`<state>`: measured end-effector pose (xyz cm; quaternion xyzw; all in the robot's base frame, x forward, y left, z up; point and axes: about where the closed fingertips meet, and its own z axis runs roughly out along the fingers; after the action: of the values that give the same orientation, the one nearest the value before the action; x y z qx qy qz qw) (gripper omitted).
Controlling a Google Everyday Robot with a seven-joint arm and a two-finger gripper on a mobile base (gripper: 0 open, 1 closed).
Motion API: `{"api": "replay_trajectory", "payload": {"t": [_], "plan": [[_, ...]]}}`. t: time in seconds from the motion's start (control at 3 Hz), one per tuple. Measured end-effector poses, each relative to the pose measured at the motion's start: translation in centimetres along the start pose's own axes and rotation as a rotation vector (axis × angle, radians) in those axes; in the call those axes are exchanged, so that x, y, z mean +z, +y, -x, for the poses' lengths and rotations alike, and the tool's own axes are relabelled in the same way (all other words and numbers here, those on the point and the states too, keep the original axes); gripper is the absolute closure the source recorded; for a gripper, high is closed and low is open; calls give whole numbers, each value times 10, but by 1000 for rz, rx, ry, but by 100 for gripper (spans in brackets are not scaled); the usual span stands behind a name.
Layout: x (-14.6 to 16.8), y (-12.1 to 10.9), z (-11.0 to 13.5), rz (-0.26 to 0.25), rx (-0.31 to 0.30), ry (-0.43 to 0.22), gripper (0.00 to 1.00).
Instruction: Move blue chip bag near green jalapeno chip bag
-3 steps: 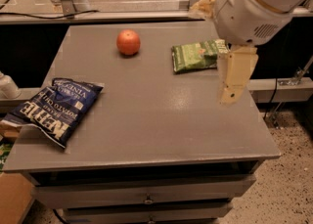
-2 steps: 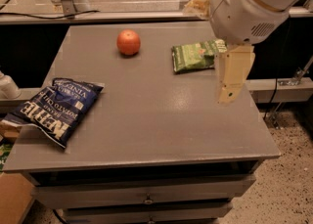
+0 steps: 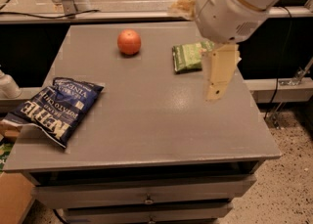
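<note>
Lying crinkled, white-lettered, the blue chip bag [image 3: 56, 105] is well left of the gripper [image 3: 215, 91], opening indiscernible.

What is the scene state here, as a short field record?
blue bag: crinkly navy-blue chip bag, white lettering, front-left table corner
green bag: small flat light-green chip bag, back right
fruit: round orange-red fruit, back centre
claw: cream claw above grey table, by green bag's right end, empty
task: not done, bags far apart

Blue chip bag [image 3: 56, 110] left; green jalapeno chip bag [image 3: 187, 57] beside jaws.
</note>
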<state>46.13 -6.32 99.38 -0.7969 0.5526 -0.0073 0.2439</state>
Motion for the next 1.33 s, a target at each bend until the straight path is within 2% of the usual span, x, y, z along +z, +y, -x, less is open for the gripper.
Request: {"api": "replay_trajectory", "payload": {"t": [0.67, 1.0, 1.33], "plan": [[51, -29, 73, 43, -138, -215, 0], [73, -36, 109, 59, -198, -311, 0], [95, -37, 142, 90, -261, -355, 0]]}}
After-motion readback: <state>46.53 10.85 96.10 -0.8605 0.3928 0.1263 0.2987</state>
